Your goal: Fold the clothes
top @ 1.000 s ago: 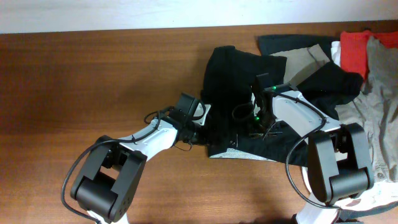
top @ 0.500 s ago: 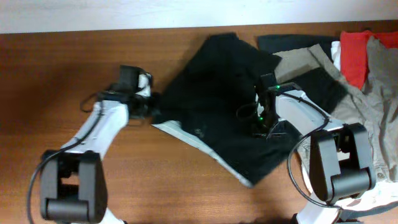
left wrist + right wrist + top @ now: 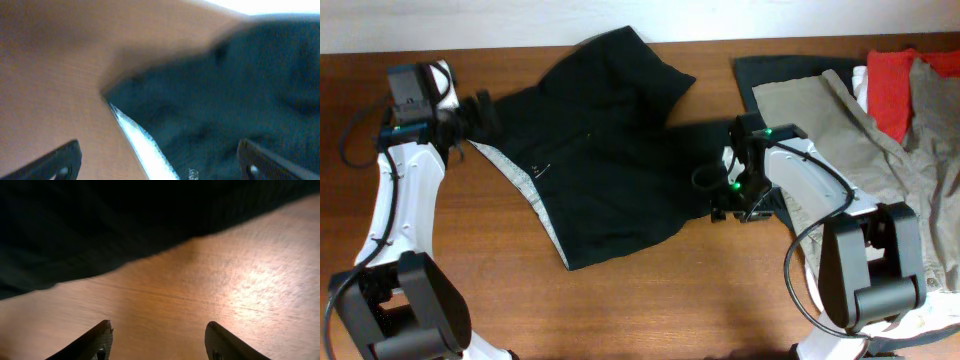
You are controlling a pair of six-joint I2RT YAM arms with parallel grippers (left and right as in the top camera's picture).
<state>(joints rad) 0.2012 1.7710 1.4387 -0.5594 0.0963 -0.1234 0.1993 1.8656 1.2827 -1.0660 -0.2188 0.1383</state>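
Observation:
The black shorts (image 3: 610, 150) lie spread out on the table, left of the middle. Their pale grey-white waistband lining (image 3: 525, 190) runs down the left edge, with a tiny light mark (image 3: 542, 168) beside it. My left gripper (image 3: 478, 108) is at the shorts' top left corner. In the left wrist view its fingers (image 3: 159, 149) are wide apart, with the lining (image 3: 137, 137) and black cloth (image 3: 225, 100) lying between them. My right gripper (image 3: 732, 203) is at the shorts' right edge. In its wrist view it is open (image 3: 158, 326) over bare wood, with black cloth (image 3: 100, 225) just beyond.
A pile of other clothes lies at the right: a khaki garment (image 3: 825, 125), a red cloth (image 3: 890, 80), a grey garment (image 3: 932, 150) and a dark one (image 3: 775, 68). The wooden table (image 3: 650, 310) shows bare wood in front and at the left.
My left arm has swung from the table's middle to the far left, dragging the shorts left and spreading them out. My right gripper stayed roughly in place as the cloth slid from under it.

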